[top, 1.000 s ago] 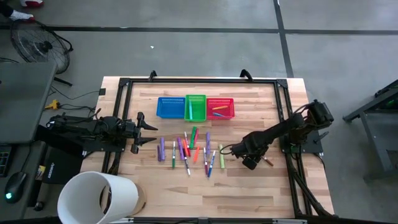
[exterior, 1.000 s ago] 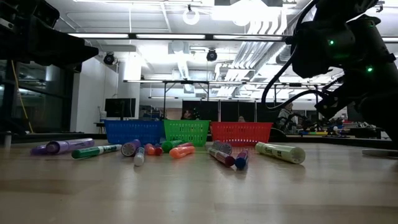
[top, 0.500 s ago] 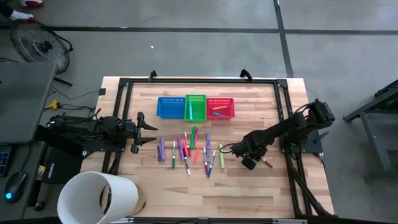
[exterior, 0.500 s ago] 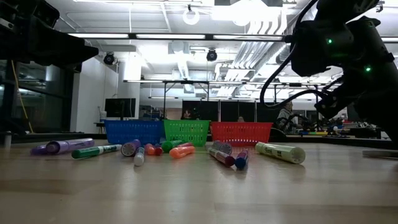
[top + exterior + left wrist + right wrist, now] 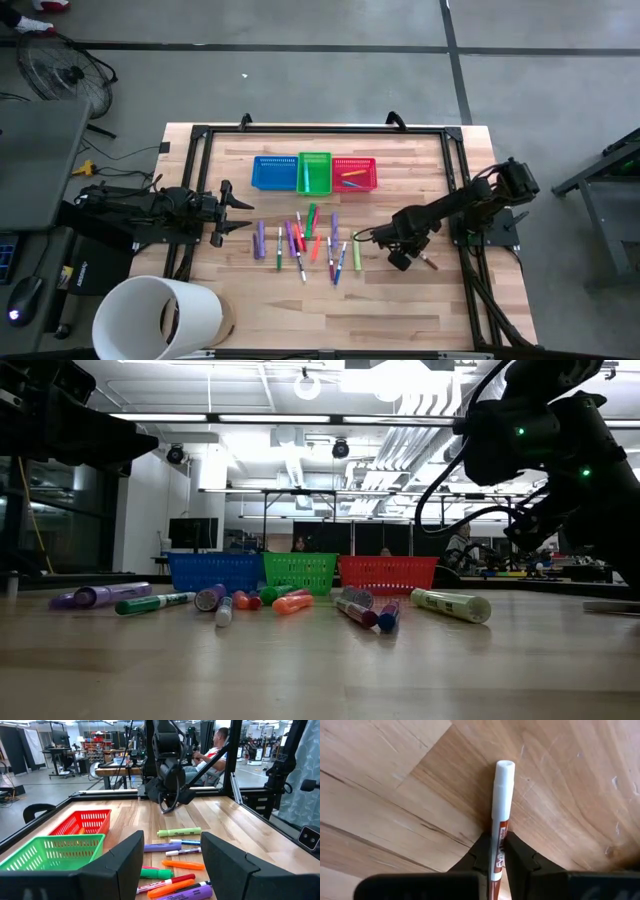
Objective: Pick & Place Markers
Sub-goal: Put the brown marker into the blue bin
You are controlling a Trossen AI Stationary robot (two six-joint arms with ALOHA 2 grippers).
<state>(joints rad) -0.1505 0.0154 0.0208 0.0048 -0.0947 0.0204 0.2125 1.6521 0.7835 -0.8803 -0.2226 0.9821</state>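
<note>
Two dark arms, black cables looped along the right arm (image 5: 455, 208); left gripper (image 5: 170, 865) fingers blocky, black.

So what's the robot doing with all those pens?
The robot is sorting markers. Its right hand has shut on one marker with a white cap and a brown-red body, off to the right of the main pile on the table. Most markers lie loose in front of the blue basket, green basket and red basket; a few are already inside. The left hand waits open at the table's left side.
</note>
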